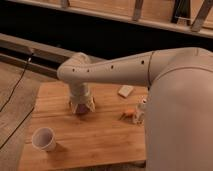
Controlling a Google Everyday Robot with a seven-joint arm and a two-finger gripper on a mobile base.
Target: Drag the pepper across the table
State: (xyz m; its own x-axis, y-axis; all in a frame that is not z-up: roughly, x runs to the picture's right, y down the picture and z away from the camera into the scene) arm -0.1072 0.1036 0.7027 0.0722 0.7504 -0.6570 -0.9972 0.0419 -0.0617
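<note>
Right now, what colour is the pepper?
Pepper: orange, camera view. End effector hangs over the table, left of it in frame.

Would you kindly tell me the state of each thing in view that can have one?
gripper: open, pointing down at the table, holding nothing.
pepper: lying on the table, apart from the gripper, unheld.
cup: upright, mouth up, near the table's front corner.
pale block: lying flat near the far edge.
</note>
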